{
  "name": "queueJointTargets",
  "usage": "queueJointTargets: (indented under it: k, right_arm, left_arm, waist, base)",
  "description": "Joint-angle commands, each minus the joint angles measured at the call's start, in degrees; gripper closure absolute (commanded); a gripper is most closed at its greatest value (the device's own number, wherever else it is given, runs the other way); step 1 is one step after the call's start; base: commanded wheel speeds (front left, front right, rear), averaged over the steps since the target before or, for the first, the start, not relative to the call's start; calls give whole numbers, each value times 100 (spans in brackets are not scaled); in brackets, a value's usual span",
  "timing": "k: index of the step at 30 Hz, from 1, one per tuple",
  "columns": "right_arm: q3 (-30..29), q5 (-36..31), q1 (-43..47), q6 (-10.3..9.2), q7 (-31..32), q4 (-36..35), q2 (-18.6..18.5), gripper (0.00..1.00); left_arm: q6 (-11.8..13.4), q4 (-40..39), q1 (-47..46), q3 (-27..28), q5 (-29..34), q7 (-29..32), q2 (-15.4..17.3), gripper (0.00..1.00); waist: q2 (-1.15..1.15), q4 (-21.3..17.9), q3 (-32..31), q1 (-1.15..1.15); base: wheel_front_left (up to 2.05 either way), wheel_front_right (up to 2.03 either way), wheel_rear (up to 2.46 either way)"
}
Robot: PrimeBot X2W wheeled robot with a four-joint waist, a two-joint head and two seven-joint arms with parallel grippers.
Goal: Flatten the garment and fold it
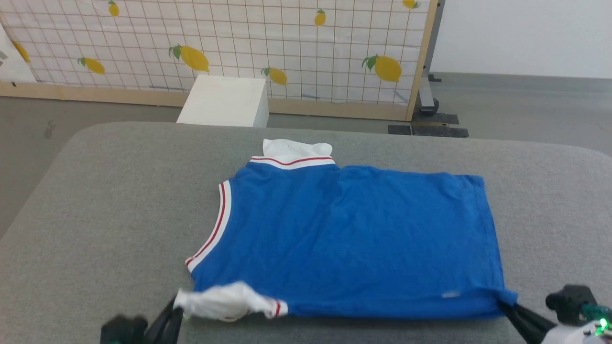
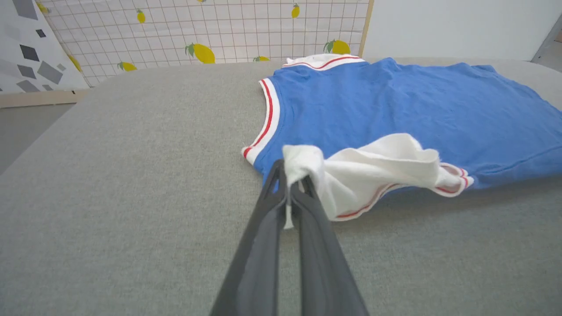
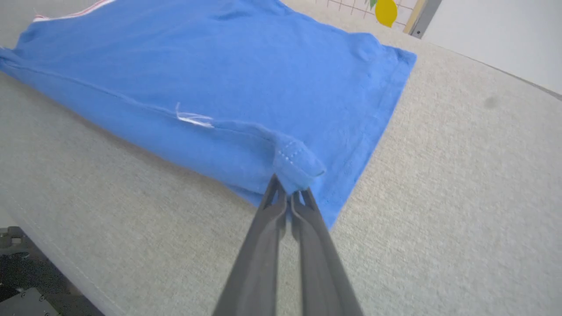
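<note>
left hand (image 2: 292,175), fingers closed, pinches the bunched white near sleeve (image 2: 373,162) of the shirt (image 1: 344,229); right hand (image 3: 290,188), likewise closed, pinches the near right corner of the hem (image 1: 495,248). grey cloth-covered bench (image 1: 95,200); beyond it a grey floor (image 1: 526,105), a white box (image 1: 224,100), a lemon-printed grid screen (image 1: 239,43) and a white wall (image 1: 526,33). shirt: royal blue, white sleeves and neck band (image 1: 221,224) striped red, spread nearly flat mid-bench. long axis runs left to right across the bench, neck band toward the robot's left, hem toward its right.
</note>
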Motion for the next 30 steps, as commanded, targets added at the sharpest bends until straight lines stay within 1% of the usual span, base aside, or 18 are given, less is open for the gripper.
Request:
queueJointTargets:
  k: [1, 5, 8, 12, 16, 22, 26, 30]
  right_arm:
    - [-74, -56, -171, -8, 62, -92, 68, 100]
    - [-183, -150, -508, -8, 258, -155, 144, 100]
    - [-254, -162, -828, -8, 455, -131, 186, 100]
    - [-249, -128, -1228, -8, 691, 17, 162, 100]
    - [-151, -162, -1683, -8, 795, 235, 153, 100]
    - [126, -241, -2295, -8, 1043, 684, 261, 100]
    - [333, -255, -2576, -8, 1143, 961, 286, 100]
    - [485, -187, -2738, -8, 1101, 1126, 324, 100]
  left_arm:
    - [-58, 80, -317, -28, 65, -41, 30, 100]
    - [-250, 512, -1160, -117, 160, -131, 96, 100]
    - [-399, 908, -1850, -282, 248, -164, 167, 100]
    - [-502, 1488, -2745, -519, 347, -184, 193, 100]
    - [-549, 2163, -3562, -711, 418, -269, 181, 100]
    - [-579, 3361, -4478, -949, 388, -387, 95, 100]
    - [-589, 4112, -4831, -1245, 403, -450, 30, 100]
    - [-592, 4740, -4972, -1639, 291, -494, 2, 100]
  waist:
    - [0, -29, 96, 1]
    - [0, -86, 333, 1]
    - [0, -132, 640, 1]
    - [0, -174, 1028, 1]
    - [0, -250, 1425, 1]
    - [0, -357, 1951, 1]
    - [0, -415, 2175, 1]
    - [0, -454, 2240, 1]
  base:
    - [0, 0, 0]
    - [0, 0, 0]
    - [0, 0, 0]
    - [0, 0, 0]
    - [0, 0, 0]
    - [0, 0, 0]
    - [0, 0, 0]
    - [0, 0, 0]
